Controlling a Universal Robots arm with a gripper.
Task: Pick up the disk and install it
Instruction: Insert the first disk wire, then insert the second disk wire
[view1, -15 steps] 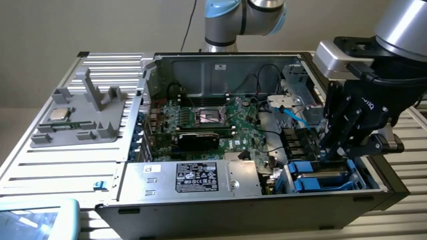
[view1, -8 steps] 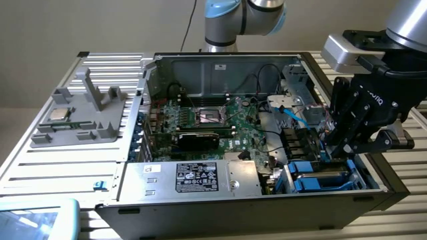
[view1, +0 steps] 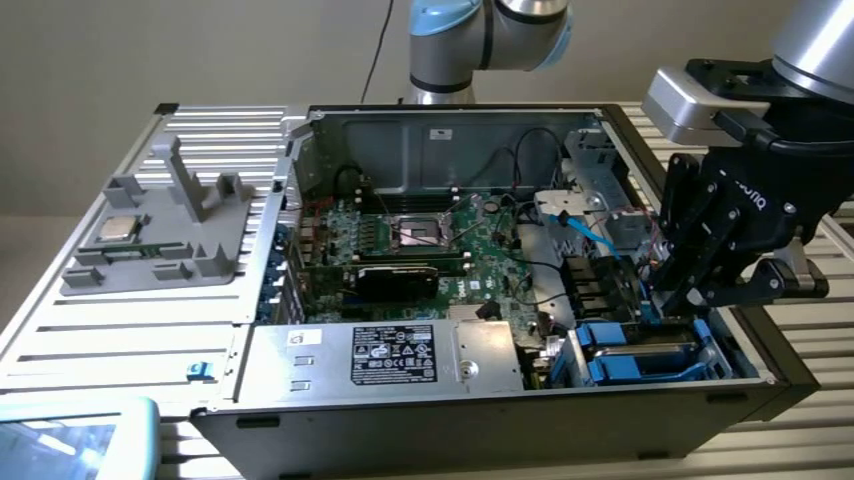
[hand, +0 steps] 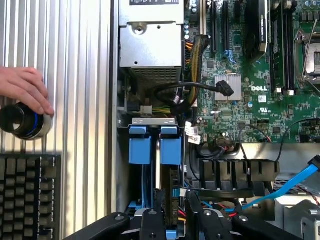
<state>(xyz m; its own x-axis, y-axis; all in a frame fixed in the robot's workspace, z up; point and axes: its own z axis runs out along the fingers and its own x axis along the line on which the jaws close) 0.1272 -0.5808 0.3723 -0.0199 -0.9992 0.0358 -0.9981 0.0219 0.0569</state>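
The disk (hand: 169, 150), in its bright blue carrier, stands on edge in the drive bay at the front corner of the open computer case (view1: 441, 130), on the exterior view's right. Its blue frame (view1: 638, 365) shows down in that bay. My gripper (hand: 173, 212) reaches down over the bay, and its black fingers (hand: 155, 215) stand open on either side of the disk's dark edge. In the exterior view the gripper (view1: 681, 300) hangs just above the bay's rim. Beside the disk sits a second blue carrier tab (hand: 140, 147).
A big silver box with a black label (view1: 387, 355) lies beside the bay. The green motherboard (view1: 427, 240) and a blue cable (view1: 587, 235) lie behind it. A grey fixture (view1: 160, 235) holds a small square chip (view1: 120, 228). A hand (hand: 25, 87) rests on a black knob (hand: 20, 122) above a keyboard (hand: 30, 195).
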